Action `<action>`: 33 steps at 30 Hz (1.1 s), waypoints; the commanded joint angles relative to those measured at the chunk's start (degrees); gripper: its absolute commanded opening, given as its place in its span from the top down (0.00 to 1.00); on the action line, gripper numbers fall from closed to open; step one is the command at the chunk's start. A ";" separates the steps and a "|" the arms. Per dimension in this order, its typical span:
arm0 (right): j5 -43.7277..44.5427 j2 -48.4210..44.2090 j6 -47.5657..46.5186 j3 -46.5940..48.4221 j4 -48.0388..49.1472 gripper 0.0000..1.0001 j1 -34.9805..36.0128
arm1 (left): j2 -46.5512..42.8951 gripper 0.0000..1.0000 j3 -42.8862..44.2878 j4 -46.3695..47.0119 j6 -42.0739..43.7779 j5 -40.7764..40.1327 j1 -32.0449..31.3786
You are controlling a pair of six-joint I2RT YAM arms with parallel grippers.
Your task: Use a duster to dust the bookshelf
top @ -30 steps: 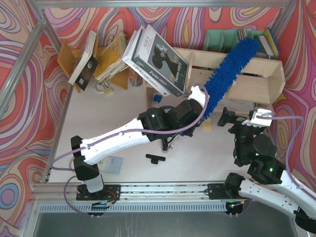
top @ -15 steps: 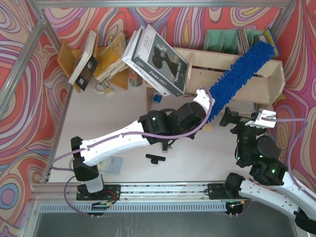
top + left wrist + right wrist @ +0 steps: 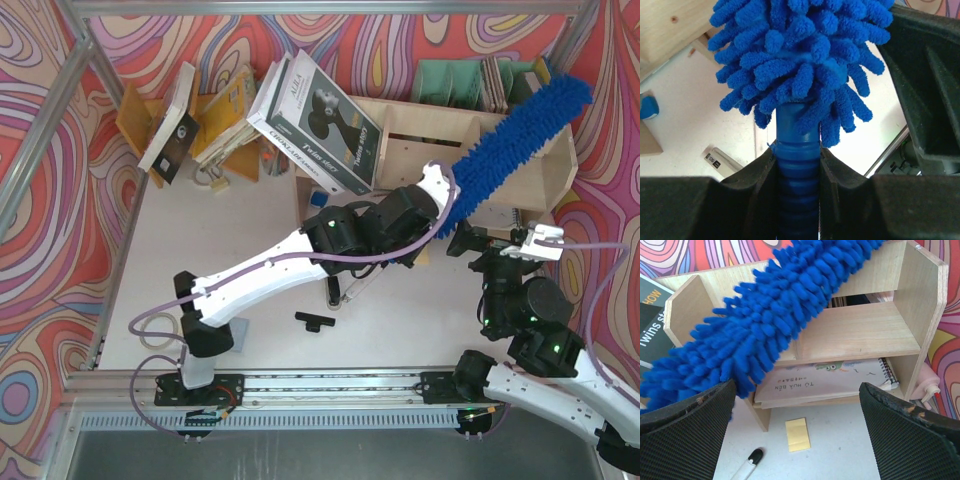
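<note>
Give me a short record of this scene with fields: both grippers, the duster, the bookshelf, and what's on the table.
left gripper: shut on the duster handle
right gripper: open, empty, facing the bookshelf
duster: head slants over the bookshelf's right half; contact unclear
bookshelf: book lying flat in a lower compartment
table: yellow note, marker before the bookshelf

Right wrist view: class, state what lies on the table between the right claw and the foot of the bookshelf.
A yellow square pad and a black-tipped white marker lie on the table before the bookshelf, shown in the right wrist view.
</note>
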 commanded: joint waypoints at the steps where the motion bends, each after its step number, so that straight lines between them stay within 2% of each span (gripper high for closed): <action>1: 0.34 -0.73 0.83 0.07 0.40 0.01 -0.07 | 2.85 1.00 5.09 -1.76 1.87 3.94 0.52; 6: -0.04 -1.79 1.01 -0.13 0.71 0.01 -0.06 | 6.12 1.00 8.54 -3.91 1.90 6.31 0.87; 11: 0.24 -2.03 0.70 -0.27 0.88 0.01 -0.03 | 6.55 1.00 8.38 -4.20 2.01 9.13 0.65; 26: 0.70 -1.31 0.67 -0.19 0.93 0.01 0.01 | -13.09 1.00 -22.23 19.18 3.29 11.45 -2.25; 29: 0.73 -1.31 0.58 -0.23 1.08 0.01 -0.03 | -14.55 1.00 -24.45 19.86 3.28 7.76 -2.26; 33: 0.73 -1.22 0.49 -0.27 1.11 0.01 -0.03 | -14.67 1.00 -22.74 19.44 2.98 1.75 -2.02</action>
